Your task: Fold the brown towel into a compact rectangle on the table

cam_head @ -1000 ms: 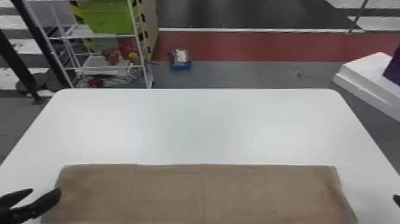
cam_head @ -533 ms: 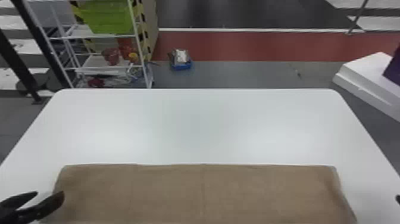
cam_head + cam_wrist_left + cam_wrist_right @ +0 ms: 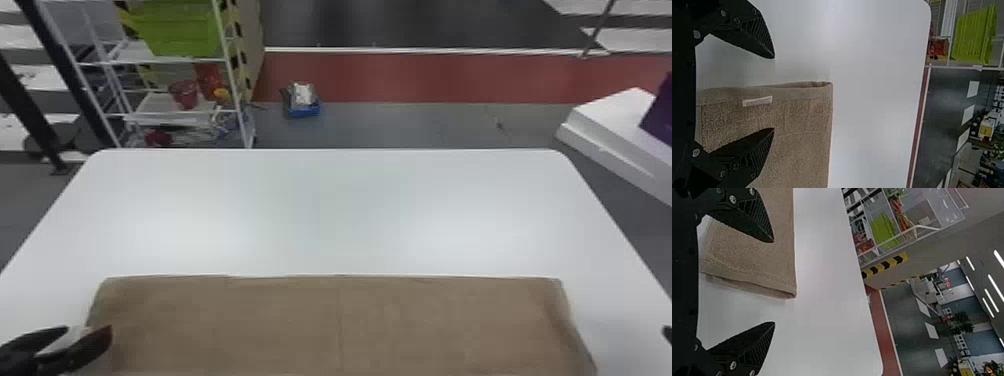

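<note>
One open left tool (image 3: 88,330), one open right tool (image 3: 668,334), one brown towel (image 3: 280,320)

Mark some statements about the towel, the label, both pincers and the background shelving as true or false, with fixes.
1. The left pincer is open at the left end of the brown towel. True.
2. The right pincer is shut on the towel. False: the right pincer is open, with nothing held between its fingers.
3. A pale label sits near the towel's left end. True.
4. The towel lies crumpled in a heap. False: it lies flat, wider than it is deep.
5. A green basket is on the wire shelf rack beyond the white table. True.
</note>
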Controlling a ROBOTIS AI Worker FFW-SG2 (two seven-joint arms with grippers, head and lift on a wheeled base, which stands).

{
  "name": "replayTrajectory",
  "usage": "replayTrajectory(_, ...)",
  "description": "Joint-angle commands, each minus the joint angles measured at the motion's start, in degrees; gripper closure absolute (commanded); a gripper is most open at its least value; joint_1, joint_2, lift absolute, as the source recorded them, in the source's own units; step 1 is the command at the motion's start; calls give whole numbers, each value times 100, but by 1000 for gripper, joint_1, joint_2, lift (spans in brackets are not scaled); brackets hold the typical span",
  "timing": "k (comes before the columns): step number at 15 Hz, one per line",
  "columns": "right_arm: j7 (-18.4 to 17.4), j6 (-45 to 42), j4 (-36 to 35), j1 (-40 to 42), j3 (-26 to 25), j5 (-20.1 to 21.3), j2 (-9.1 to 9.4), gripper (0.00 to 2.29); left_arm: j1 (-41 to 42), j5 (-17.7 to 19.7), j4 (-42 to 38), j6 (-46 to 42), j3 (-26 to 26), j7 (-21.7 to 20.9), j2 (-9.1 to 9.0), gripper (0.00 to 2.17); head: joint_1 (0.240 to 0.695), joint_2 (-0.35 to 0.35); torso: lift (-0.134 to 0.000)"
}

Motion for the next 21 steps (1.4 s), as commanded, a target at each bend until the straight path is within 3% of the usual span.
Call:
replayTrajectory(1,10,-2,9,0,-9,-7,0,147,-30,-28,53,-6,-16,5,-24,269,695,7,-124)
replayTrajectory(4,28,-20,18,0,-44,-25,0,147,-83,-178,70,134,-95,-13,-24,272,695,7,-124)
replayTrajectory(12,63,-90,106,0,-88,-139,-9,147,-83,-239,53,152,-95,-118,-24,647,695,-4,-124)
replayTrajectory(14,90,-90,115,-9,-123,-218,0,147,-92,-222,17,152,-95,-153,-24,1065,695,-4,-124)
replayTrajectory(15,90,-90,124,-9,-123,-227,0,147,-83,-239,-27,170,-95,-215,-24,1089,695,-4,-124)
replayTrajectory(18,90,-143,185,-26,-123,-289,0,147,-74,24,-202,328,54,-470,-24,1123,695,-13,-124)
replayTrajectory(19,90,-143,203,-44,-123,-289,0,147,-74,218,-255,433,133,-531,-24,1393,695,-16,-124)
replayTrajectory(21,90,-195,255,-70,-123,-298,0,147,-83,455,-334,539,212,-549,-24,1413,695,-27,-124)
